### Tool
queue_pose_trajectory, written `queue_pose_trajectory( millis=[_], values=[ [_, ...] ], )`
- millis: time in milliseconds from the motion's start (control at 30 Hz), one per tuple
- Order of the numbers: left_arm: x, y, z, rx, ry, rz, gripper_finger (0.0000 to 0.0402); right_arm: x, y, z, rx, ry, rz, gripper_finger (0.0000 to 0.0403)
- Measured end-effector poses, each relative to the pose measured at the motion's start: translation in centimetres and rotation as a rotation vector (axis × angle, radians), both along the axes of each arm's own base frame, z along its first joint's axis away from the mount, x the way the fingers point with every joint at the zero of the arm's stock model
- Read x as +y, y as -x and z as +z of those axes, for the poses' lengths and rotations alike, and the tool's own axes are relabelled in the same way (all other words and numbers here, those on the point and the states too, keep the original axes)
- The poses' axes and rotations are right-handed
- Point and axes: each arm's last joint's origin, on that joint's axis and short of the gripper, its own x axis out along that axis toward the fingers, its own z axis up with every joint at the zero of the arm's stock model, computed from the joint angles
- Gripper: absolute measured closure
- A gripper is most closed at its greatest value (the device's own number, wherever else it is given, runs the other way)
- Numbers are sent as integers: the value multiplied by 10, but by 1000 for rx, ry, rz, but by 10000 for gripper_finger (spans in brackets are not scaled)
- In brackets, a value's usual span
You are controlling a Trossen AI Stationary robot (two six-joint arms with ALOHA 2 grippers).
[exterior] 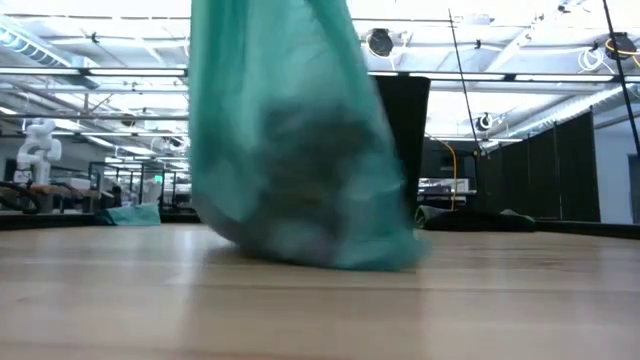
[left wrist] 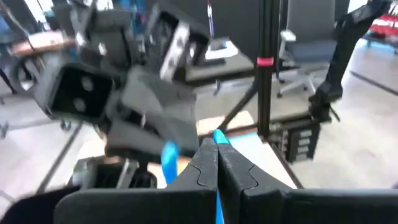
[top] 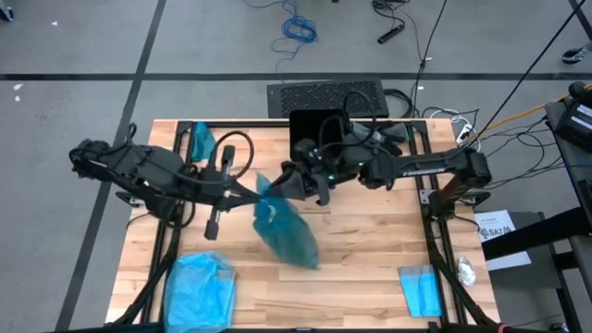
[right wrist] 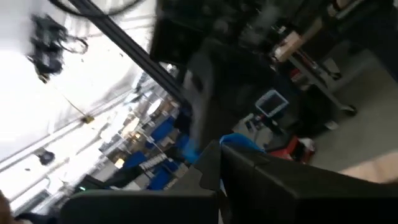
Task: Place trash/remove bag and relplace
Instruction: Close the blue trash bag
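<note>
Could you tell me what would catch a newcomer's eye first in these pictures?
The teal bag stands out first: it hangs at the table's middle, pinched at its top between the left end effector and the right end effector, both shut on it. Behind it, the black bin stands at the table's far edge.

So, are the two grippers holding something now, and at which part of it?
Both hold the teal bag at its top edge: the left gripper and the right gripper pinch it shut from opposite sides while its bottom rests on the table.

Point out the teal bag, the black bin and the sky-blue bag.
teal bag [top: 289, 233]: high view, middle of hanging body.
black bin [top: 317, 128]: high view, its open top.
sky-blue bag [top: 199, 289]: high view, centre of crumpled plastic.
</note>
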Motion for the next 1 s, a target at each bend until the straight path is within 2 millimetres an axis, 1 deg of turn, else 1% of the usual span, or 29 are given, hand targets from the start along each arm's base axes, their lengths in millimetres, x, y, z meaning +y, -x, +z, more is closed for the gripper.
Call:
queue_pose_trajectory(
  millis=[100,167,267,400,433,467,533,600,667,733,800,833,900,933,1000],
  values=[
    [2,16,-2,60,20,26,402,-1,-14,6,-32,-9,29,403],
    [6,32,-1,87,36,65,402,-4,-24,18,-57,0,56,403],
    [12,57,9,78,56,112,402,-7,-39,38,-87,16,103,403],
    [19,90,27,1,102,109,402,-9,-62,55,-107,33,140,403],
    [22,98,32,-23,110,103,401,-9,-64,60,-113,32,147,403],
    [24,103,36,-44,107,98,401,-9,-65,65,-117,39,161,403],
    [26,105,40,-69,93,92,402,-8,-65,71,-93,52,180,403],
    [25,106,43,-96,85,59,402,-8,-63,69,-18,76,175,403],
    [18,96,40,-69,66,17,402,-5,-59,59,101,108,160,403],
    [5,72,31,-14,16,12,402,1,-55,48,216,157,123,403],
    [-7,43,15,61,-41,19,402,7,-51,43,270,202,126,403],
    [-13,28,6,105,-48,-4,402,11,-51,42,273,218,125,403],
    [-25,6,-12,195,-12,-75,401,19,-49,32,345,254,148,403],
    [-29,-4,-20,232,-1,-95,401,22,-51,27,353,271,130,402],
    [-36,-26,-40,290,-16,-89,401,27,-55,12,398,297,93,402]
  ],
)
